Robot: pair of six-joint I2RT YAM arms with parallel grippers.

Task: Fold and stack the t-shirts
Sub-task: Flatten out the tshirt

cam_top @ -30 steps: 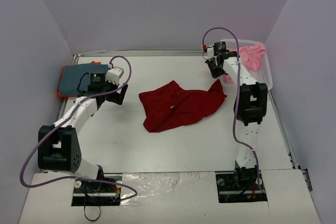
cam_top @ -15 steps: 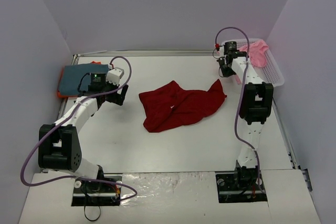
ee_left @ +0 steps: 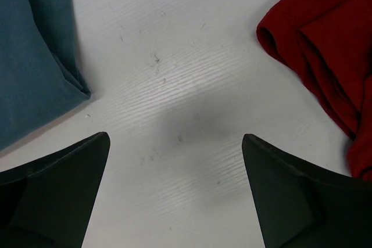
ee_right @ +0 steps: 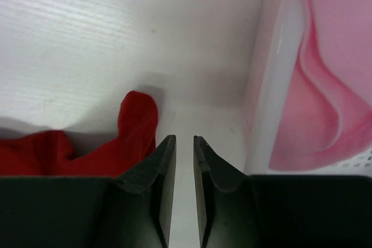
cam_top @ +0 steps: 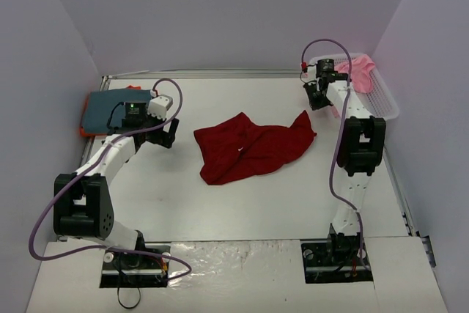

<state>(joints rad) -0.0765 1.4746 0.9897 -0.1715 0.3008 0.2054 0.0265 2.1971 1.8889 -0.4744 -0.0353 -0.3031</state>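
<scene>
Looking down on a white, faintly scuffed table (cam_top: 242, 203) boxed in by plain pale lavender walls (cam_top: 220, 12) on three sides, metal trim along the far and right edges. Dead centre on that table: the dark red t-shirt (cam_top: 253, 148), crumpled and unfolded, one corner reaching right. Far-left corner of the table: the teal-blue t-shirt (cam_top: 110, 108) folded flat, an orange edge (cam_top: 85, 131) peeking out underneath. Far-right corner of the table: a white lattice basket (cam_top: 370, 93) with the light pink t-shirt (cam_top: 355, 78) draped in it and over the rim. Left gripper (cam_top: 167, 135) hanging low over bare tabletop between the teal shirt and the red one, fingers (ee_left: 58, 190) spread wide, holding nothing, grainy white surface showing between them. Right gripper (cam_top: 316, 97) up by the basket's near-left side, just past the red shirt's right corner, fingers (ee_right: 157, 184) pinched nearly together with only a thin slit between, nothing caught in there, pink cloth visible through the basket wall beside it.
</scene>
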